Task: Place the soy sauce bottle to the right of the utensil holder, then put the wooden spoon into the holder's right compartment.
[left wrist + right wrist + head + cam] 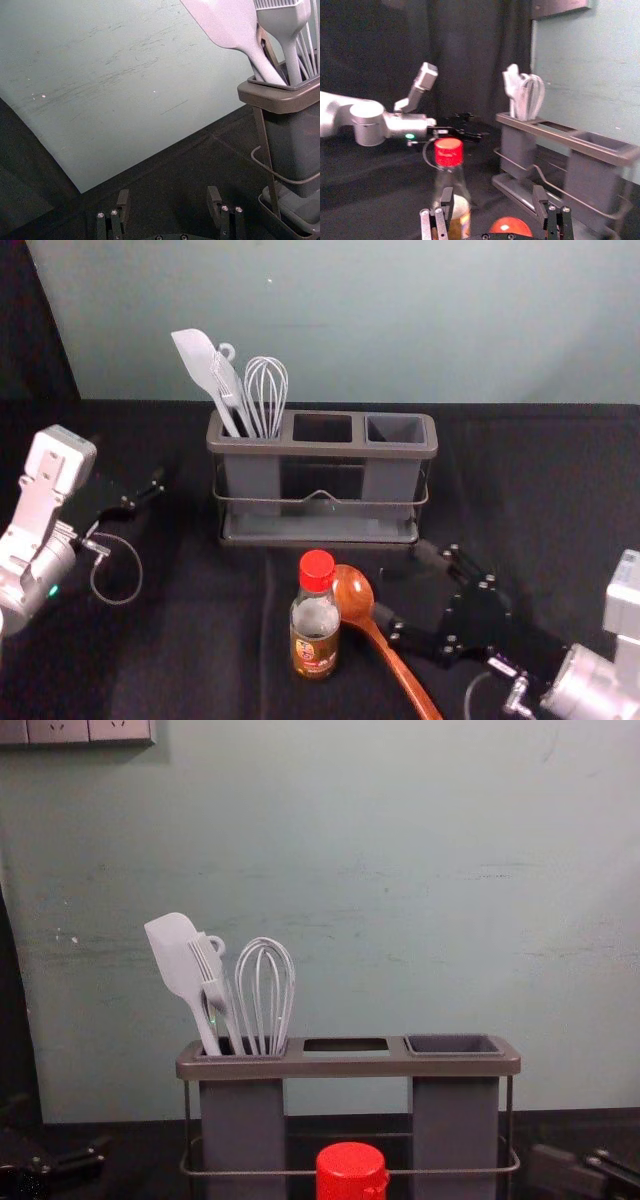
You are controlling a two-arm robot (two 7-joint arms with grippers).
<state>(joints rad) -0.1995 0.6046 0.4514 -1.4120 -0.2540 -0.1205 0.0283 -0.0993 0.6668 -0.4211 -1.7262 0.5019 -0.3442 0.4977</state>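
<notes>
**Right hand open beside bottle and spoon, short of the holder**

The soy sauce bottle [315, 625] stands upright on the dark desk [220, 630], between the utensil holder [320, 449] and the desk's near edge. The wooden spoon [405, 675] lies just right of it, bowl beside the bottle, handle slanting towards the near right corner. The holder stands close to the far edge; its left compartment [252, 480] carries a spatula [195, 360], a brush [228, 385] and a whisk [267, 390]. The right compartment [390, 480] is open at the top.

The right hand [403, 585], reaching in from the desk's right side, is released, its jaws parted near the spoon's neck; I cannot tell whether it touches the spoon. The left hand [143, 492] is over towards the left edge, also released, jaws apart.
</notes>
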